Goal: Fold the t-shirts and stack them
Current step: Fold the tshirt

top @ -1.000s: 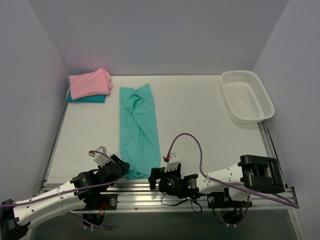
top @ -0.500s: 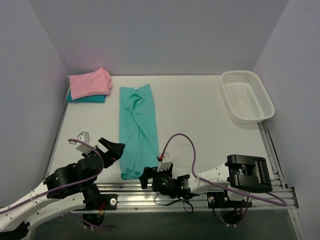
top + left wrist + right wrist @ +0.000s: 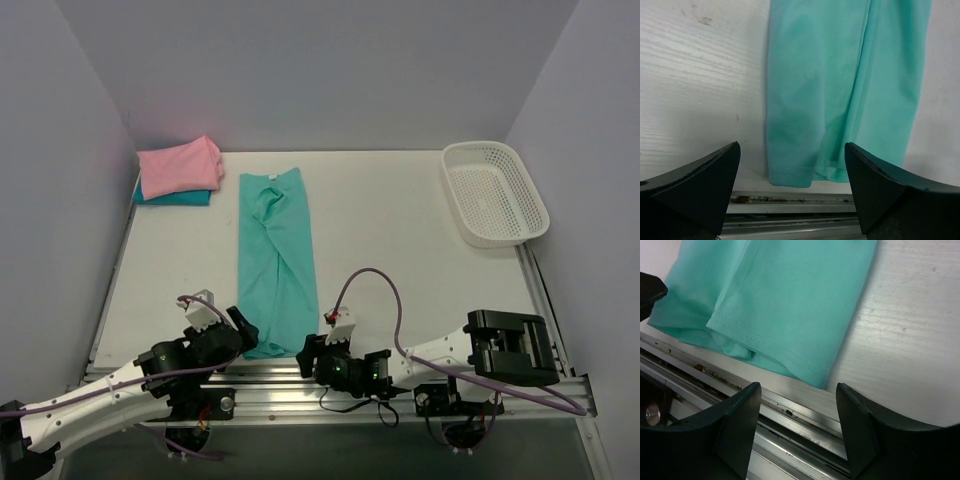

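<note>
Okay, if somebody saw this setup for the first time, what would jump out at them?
A long teal-green t-shirt lies folded into a strip left of centre, with the left gripper and right gripper open at its near hem. In the far left corner, a pink t-shirt sits on a darker teal-blue t-shirt.

Matt cloth t-shirt point(image 3: 840, 75); grainy table point(image 3: 690, 75)

Plain teal-green t-shirt point(image 3: 275, 255), pink t-shirt point(image 3: 178, 167), darker teal-blue t-shirt point(image 3: 176, 198), white mesh basket point(image 3: 495, 195), white faintly grained table point(image 3: 400, 235)
</note>
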You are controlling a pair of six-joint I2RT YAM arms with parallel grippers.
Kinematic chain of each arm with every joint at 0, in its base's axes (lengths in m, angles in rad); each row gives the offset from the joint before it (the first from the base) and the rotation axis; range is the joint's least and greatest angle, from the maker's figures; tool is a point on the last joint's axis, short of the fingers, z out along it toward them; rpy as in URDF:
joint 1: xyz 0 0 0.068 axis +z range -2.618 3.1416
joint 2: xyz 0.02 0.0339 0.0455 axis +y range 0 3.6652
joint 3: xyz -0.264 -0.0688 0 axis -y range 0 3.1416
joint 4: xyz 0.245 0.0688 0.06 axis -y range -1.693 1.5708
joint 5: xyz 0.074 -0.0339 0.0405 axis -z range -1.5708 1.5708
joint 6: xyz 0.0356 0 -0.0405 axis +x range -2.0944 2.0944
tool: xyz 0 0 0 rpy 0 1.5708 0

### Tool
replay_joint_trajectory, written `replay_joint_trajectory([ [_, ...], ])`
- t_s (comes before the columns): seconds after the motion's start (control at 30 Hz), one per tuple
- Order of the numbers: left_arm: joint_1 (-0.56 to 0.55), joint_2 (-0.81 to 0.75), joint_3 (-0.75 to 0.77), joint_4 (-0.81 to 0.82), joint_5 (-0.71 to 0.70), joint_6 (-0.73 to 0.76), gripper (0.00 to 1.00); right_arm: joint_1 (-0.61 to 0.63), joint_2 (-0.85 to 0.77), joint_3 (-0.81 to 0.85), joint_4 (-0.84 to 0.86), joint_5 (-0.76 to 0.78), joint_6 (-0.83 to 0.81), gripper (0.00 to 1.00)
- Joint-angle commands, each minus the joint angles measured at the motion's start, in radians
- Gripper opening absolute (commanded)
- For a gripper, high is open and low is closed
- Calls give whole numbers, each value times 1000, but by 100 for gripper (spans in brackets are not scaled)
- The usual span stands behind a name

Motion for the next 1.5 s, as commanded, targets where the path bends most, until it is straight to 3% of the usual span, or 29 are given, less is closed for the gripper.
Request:
replay_joint_trajectory([
  [0.0, -5, 66, -13, 107, 28, -56, 94, -15, -52, -35, -86, 21, 13, 56],
  [0.27, -9, 182, -67, 255, 66, -79, 94, -26, -92, -43, -117, 42, 8, 49],
  [0.43, -13, 179, -85, 252, 82, -99, 94, -38, -88, -29, -110, 50, -9, 50],
  [0.6, -17, 156, -111, 221, 73, -152, 94, -55, -52, 21, -100, 57, -42, 57],
  [0.77, -20, 149, -133, 218, 76, -185, 94, -89, 22, 61, -37, 21, -73, 55],
  [1.07, -29, 184, -143, 227, 77, -209, 95, -95, 90, 58, 12, -36, -67, 42],
  [1.17, -31, 190, -148, 235, 76, -217, 98, -95, 60, 37, -6, -29, -56, 31],
  [1.3, -32, 198, -162, 252, 79, -229, 85, -95, -7, -3, -43, -13, -42, 18],
  [1.47, -35, 211, -171, 261, 83, -244, 70, -95, -68, -32, -87, 7, -30, 10],
])
